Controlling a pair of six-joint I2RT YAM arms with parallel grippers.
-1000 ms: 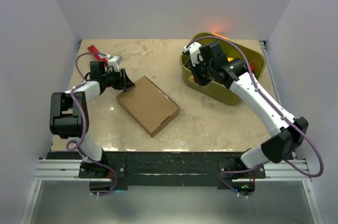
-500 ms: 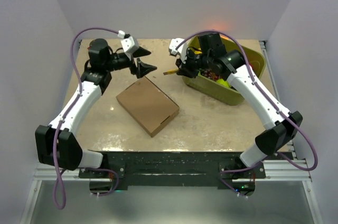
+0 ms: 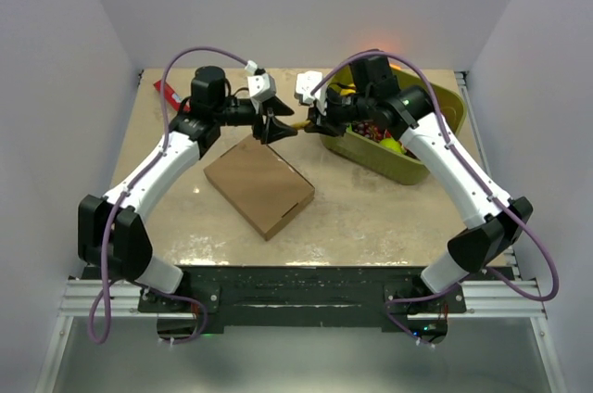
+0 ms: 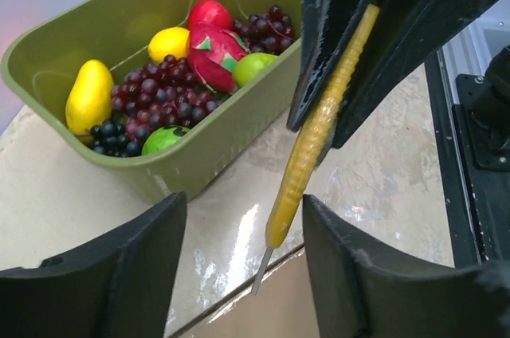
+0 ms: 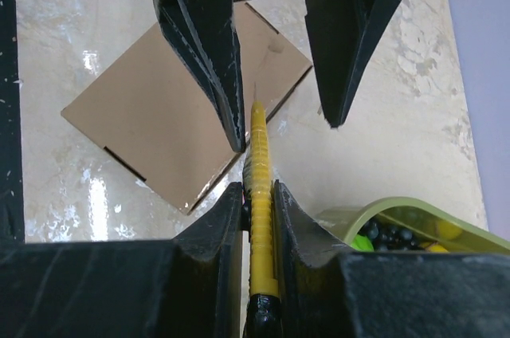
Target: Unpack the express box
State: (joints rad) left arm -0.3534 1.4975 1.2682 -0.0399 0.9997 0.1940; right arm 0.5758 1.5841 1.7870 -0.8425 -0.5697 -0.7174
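yellow cutter [image 4: 315,135] clamped in right pincer [image 5: 256,194], left pincer [image 4: 241,214] spread (express box [image 3: 259,184] plain).

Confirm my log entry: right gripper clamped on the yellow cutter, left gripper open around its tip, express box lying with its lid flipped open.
Not quite: the express box is closed, its lid flat, as the top external view shows. The rest holds: the right gripper is clamped on the yellow cutter and the left gripper is open around its tip.
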